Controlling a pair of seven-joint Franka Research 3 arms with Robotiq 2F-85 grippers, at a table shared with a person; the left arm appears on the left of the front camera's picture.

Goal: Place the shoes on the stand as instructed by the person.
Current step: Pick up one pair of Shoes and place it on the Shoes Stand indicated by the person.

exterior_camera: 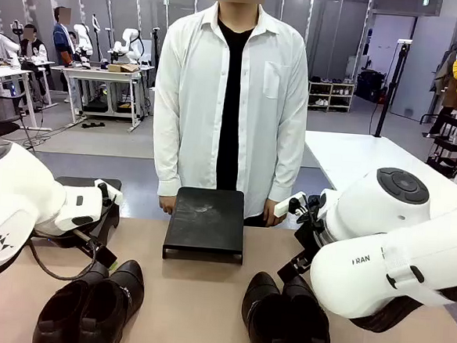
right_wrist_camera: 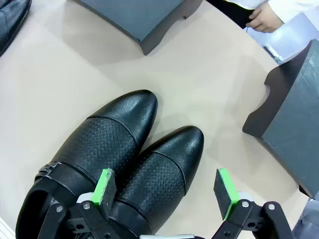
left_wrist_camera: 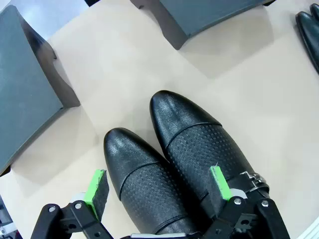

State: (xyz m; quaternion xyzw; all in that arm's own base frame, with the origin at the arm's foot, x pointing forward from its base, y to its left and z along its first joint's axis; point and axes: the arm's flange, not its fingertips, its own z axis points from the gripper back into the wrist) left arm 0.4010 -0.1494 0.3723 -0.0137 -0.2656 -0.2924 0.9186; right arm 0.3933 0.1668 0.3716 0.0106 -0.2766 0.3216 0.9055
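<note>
our left claw (left_wrist_camera: 158,188) and right claw (right_wrist_camera: 164,190) hang open, each over a pair of shoes (exterior_camera: 89,311) on the table (exterior_camera: 196,303) by the stand (exterior_camera: 206,217). glossy leather looks stiff, slippery; we'd pinch the heel collar.

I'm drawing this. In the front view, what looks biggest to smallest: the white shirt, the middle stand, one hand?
1. white shirt, largest.
2. middle stand, though nearer the camera.
3. one hand, smallest; both look alike.

Left tool (left_wrist_camera: 158,188) jaws apart; right tool (right_wrist_camera: 164,189) jaws apart.
</note>
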